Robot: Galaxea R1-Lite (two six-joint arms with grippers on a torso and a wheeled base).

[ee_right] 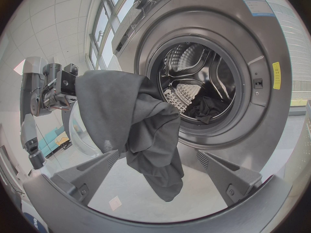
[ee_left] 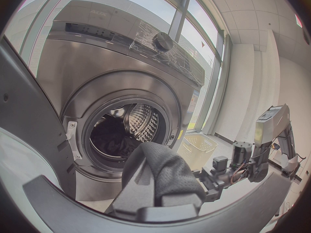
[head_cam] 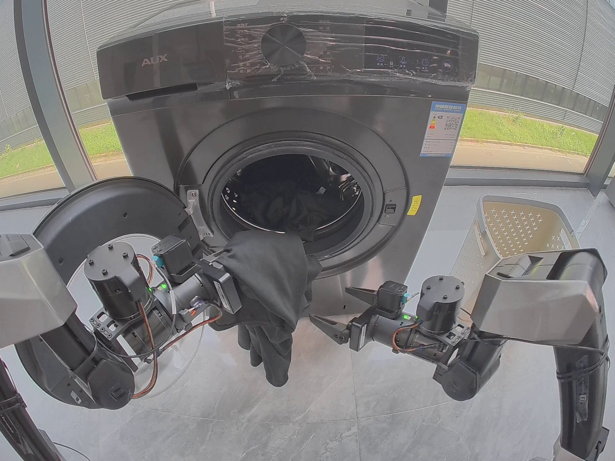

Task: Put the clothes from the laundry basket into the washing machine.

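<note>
Dark grey fabric garment (head_cam: 272,283): clamped in the left gripper (head_cam: 230,276), draped over it, tail hanging below. Grey front-loading washing machine (head_cam: 288,123): open drum mouth (head_cam: 291,200) just beyond the gripper, dark clothes inside. Right gripper (head_cam: 333,307): spread wide, empty, just beside the hanging tail. Cream perforated plastic laundry basket (head_cam: 519,225) beyond the right arm.

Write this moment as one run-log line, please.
left gripper: shut on dark garment, before the washing machine opening | right gripper: open, empty | door: open | drum: dark clothes inside
</note>
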